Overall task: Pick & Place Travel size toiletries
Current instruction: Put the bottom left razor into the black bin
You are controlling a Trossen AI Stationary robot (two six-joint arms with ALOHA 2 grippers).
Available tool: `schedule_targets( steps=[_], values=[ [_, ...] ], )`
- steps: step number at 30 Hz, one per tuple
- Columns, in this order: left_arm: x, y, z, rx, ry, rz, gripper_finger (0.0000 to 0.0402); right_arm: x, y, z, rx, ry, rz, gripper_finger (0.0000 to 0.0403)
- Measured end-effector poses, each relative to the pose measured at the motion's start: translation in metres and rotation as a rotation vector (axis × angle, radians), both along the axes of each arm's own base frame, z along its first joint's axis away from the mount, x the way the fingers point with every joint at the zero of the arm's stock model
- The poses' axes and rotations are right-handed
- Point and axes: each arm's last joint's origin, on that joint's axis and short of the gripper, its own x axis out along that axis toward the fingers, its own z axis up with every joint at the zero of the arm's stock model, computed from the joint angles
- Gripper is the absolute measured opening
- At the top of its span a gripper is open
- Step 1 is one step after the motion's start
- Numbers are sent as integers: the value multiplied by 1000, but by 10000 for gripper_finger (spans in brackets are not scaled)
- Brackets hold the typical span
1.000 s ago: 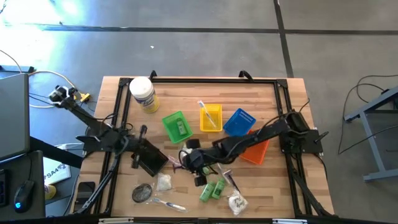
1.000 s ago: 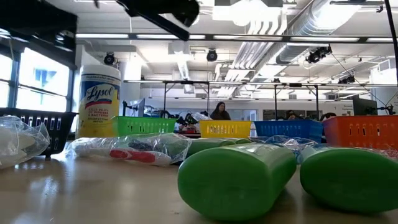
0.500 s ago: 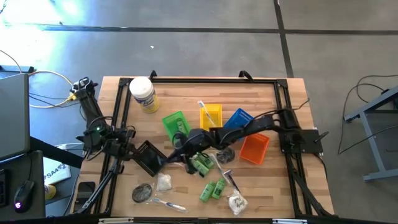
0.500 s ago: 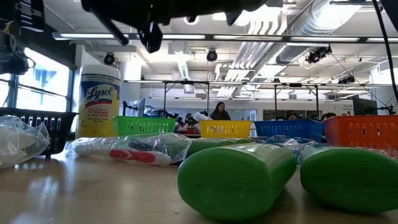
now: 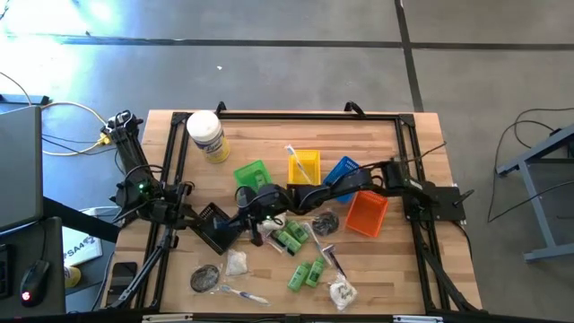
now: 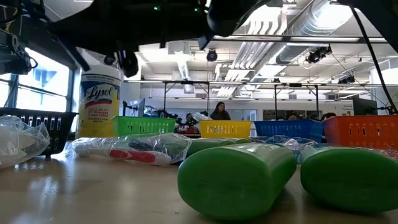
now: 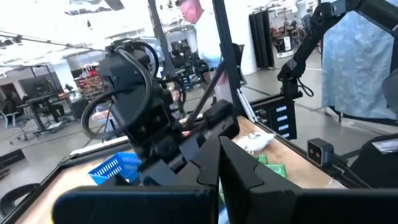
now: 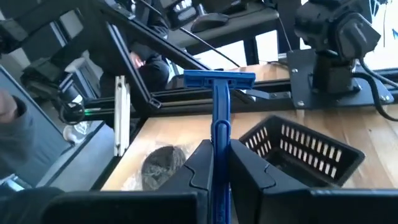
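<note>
The right gripper's (image 8: 221, 163) jaws are clamped on a blue razor (image 8: 219, 118), whose head stands clear above the fingertips in the right wrist view. In the high view this gripper (image 5: 254, 226) hangs mid-counter, just beside the black tray (image 5: 213, 229) and short of the green tray (image 5: 254, 180). The left gripper's (image 7: 219, 167) jaws are closed with nothing between them; its arm (image 5: 134, 175) reaches in from the counter's left edge, the fingers just inside the black frame rail.

Open room is scarce near the middle: the yellow tray (image 5: 304, 170), blue tray (image 5: 343, 174) and orange tray (image 5: 368, 214) line up under the right arm, and green tubes (image 5: 305, 272) lie toward the near edge with a dark sachet (image 5: 205, 277), a white packet (image 5: 342, 292) and a wrapped toothbrush (image 5: 244, 294). The far strip of counter (image 5: 386, 144) behind the trays is bare wood, apart from the white jar (image 5: 205, 136) at its left corner.

The right wrist view shows the razor clearly; from above its head shows over the black tray. The low view shows two green tubes (image 6: 236, 180) large in front, a wrapped toothbrush (image 6: 127, 149) behind them, and the trays in a row with a person (image 6: 219, 111) in the room beyond. The left wrist view sees the right arm (image 7: 140, 115) across the counter and another person (image 7: 202, 34) behind it.
</note>
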Motion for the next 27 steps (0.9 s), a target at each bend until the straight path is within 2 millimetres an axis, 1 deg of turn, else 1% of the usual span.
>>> schedule_targets(
  steps=[4,8,12,15,19,24,27],
  values=[
    [0,0,0,0,0,0,0,14,1,-8,35,-11,-23,24],
    [0,0,0,-2,0,0,0,28,2,-24,47,3,-37,24],
    [0,0,0,-2,1,0,0,39,3,-28,62,-8,-38,24],
    [0,0,0,-1,1,0,0,46,4,-35,59,21,-36,24],
    [0,0,-1,3,3,0,0,50,5,-46,55,56,-39,24],
    [0,0,-1,5,5,-1,0,50,4,-48,38,80,-63,24],
    [0,0,-1,10,7,-1,0,50,4,-49,23,89,-63,33]
  ],
)
